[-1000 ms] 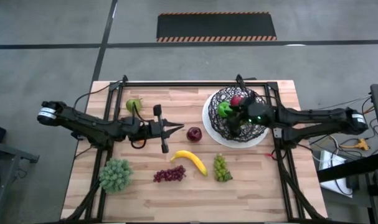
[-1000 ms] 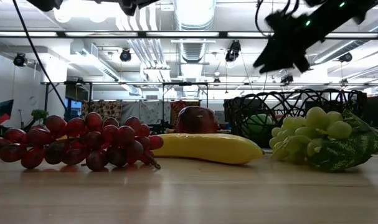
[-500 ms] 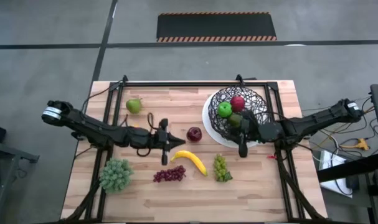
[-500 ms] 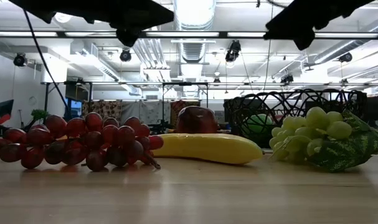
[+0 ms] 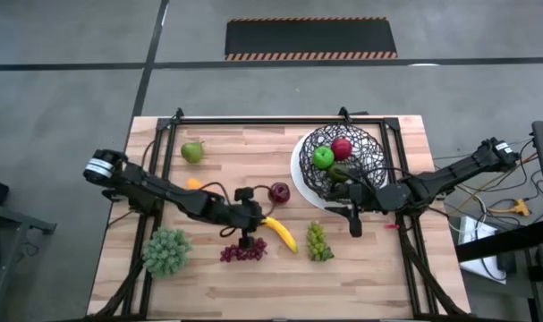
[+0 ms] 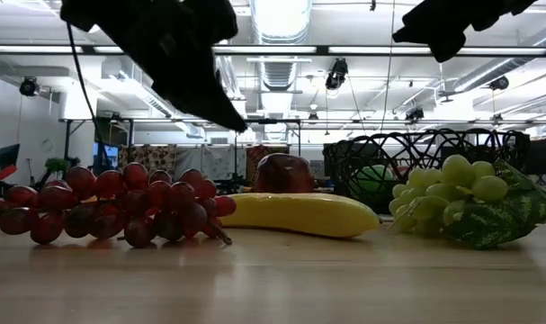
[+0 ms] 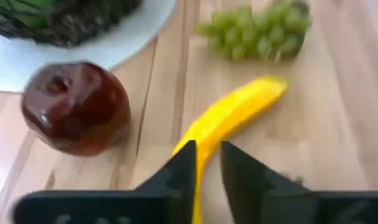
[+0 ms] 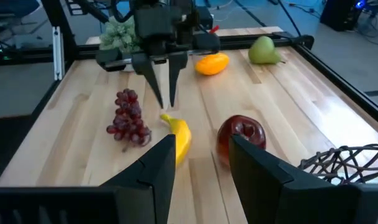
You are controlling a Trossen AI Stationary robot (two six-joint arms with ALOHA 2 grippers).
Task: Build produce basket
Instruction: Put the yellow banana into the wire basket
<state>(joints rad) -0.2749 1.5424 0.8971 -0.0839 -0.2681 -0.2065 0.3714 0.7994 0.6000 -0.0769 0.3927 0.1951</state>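
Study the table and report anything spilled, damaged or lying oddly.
Nothing stands out. The basket sits upright holding two apples, and the banana, both grape bunches and other produce lie intact on the table. No spill or damage shows.

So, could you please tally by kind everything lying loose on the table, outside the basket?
Grape bunches: 2 (purple grapes, green grapes)
Dark red apple: 1
Banana: 1
Pear: 1
Orange fruit: 1
Leafy bunch: 1
Total: 7
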